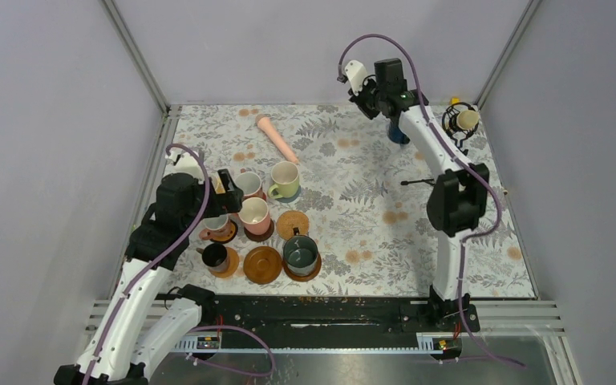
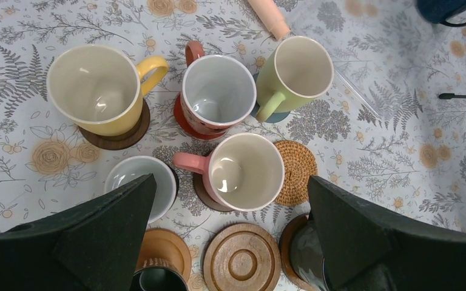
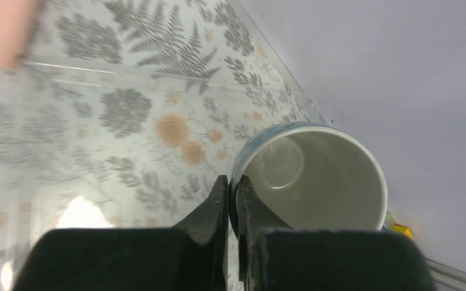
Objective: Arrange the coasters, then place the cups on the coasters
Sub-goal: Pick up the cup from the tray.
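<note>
pale blue-grey cup, right pincer [image 3: 232,185] clamping its rim

Yellow cup [image 2: 94,91] and blue cup [image 3: 315,176]: glazed ceramic, glossy, smooth. Woven coaster [image 2: 297,171]: rattan-like fibre, rough. Ringed coaster [image 2: 241,260]: wood, matt, grooved. Tabletop [image 2: 400,151]: floral-printed covering, slight sheen. Left pincer [image 2: 230,180], fingers [image 2: 97,242]: black plastic, matt.
</note>
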